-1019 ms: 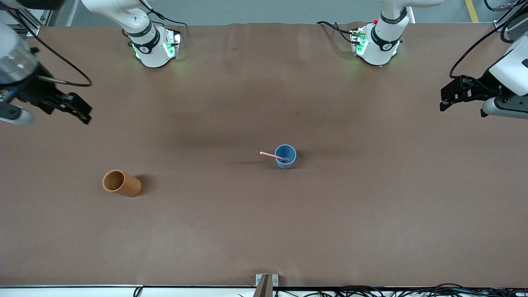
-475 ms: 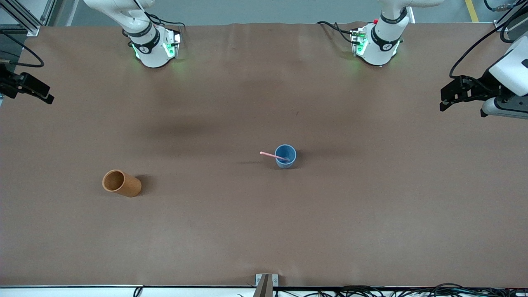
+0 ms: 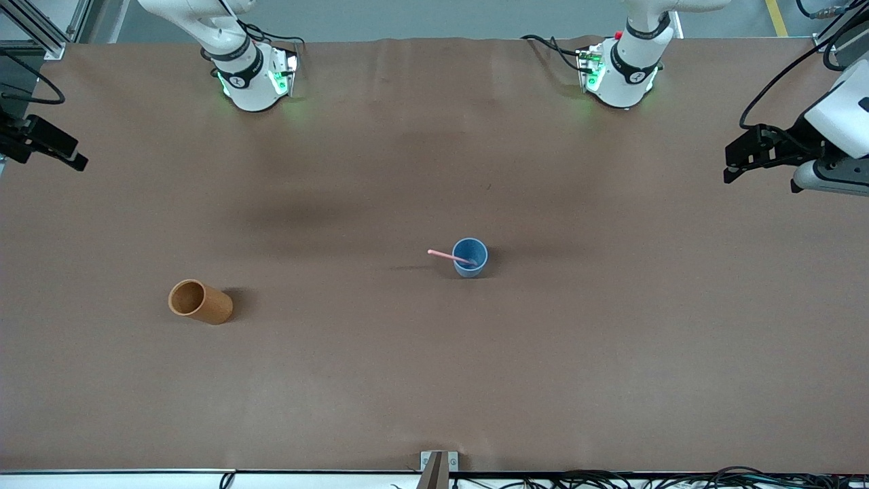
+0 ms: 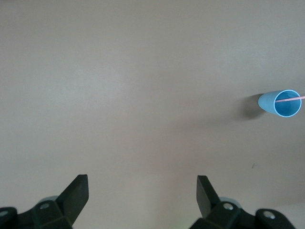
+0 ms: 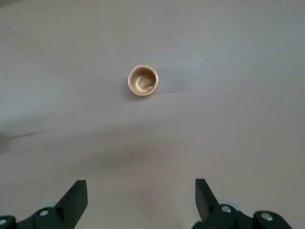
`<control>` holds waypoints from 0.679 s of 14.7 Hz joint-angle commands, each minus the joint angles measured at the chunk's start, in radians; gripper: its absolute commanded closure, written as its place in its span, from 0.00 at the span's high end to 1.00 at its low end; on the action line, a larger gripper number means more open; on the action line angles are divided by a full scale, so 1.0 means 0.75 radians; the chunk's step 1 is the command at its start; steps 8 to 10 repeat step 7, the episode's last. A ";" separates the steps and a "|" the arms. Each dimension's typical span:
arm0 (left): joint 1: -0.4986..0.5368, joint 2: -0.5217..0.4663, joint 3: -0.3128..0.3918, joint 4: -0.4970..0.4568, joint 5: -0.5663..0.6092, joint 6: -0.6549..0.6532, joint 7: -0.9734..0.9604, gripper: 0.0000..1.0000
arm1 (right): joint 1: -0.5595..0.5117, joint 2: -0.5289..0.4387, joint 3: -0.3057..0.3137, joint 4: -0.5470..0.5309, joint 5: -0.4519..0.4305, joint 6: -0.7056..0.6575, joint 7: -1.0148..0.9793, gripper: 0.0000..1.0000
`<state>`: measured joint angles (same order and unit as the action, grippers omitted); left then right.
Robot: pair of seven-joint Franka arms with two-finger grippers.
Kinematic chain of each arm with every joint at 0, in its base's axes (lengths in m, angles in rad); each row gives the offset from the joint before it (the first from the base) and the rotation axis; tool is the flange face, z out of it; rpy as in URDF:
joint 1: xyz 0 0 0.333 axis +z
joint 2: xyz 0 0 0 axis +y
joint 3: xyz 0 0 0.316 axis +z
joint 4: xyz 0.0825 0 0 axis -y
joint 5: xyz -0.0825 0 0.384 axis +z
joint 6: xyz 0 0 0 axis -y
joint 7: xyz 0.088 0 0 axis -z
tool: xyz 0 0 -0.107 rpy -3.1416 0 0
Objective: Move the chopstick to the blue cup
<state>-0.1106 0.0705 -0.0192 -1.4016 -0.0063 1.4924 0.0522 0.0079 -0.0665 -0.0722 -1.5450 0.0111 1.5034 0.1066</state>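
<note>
The blue cup [image 3: 470, 257] stands upright near the middle of the table. A pale-pink chopstick [image 3: 448, 256] leans in it, its free end pointing toward the right arm's end. The cup [image 4: 281, 102] and chopstick [image 4: 291, 99] also show in the left wrist view. My left gripper [image 3: 732, 163] is open and empty, up at the left arm's end of the table; its fingers [image 4: 76, 193] stand wide apart. My right gripper [image 3: 68, 155] is open and empty at the right arm's end; its fingers [image 5: 75, 195] stand wide apart.
An orange-brown cylindrical cup [image 3: 199, 301] stands toward the right arm's end, nearer the front camera than the blue cup; it also shows in the right wrist view [image 5: 142, 80]. Cables lie along the table's front edge [image 3: 611, 479]. A metal bracket [image 3: 438, 465] sits mid front edge.
My right gripper has pulled back from over the table to the edge at the right arm's end. The left arm, cups and chopstick have not moved.
</note>
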 commanded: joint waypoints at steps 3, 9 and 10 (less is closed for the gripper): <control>-0.006 0.006 0.001 0.020 0.008 0.004 -0.006 1.00 | -0.006 0.085 0.019 0.127 -0.037 -0.092 -0.013 1.00; -0.008 0.006 0.001 0.020 0.008 0.004 -0.006 1.00 | -0.019 0.087 0.017 0.127 0.044 -0.090 -0.017 1.00; -0.008 0.006 0.001 0.020 0.008 0.004 -0.006 1.00 | -0.019 0.087 0.017 0.127 0.044 -0.090 -0.017 1.00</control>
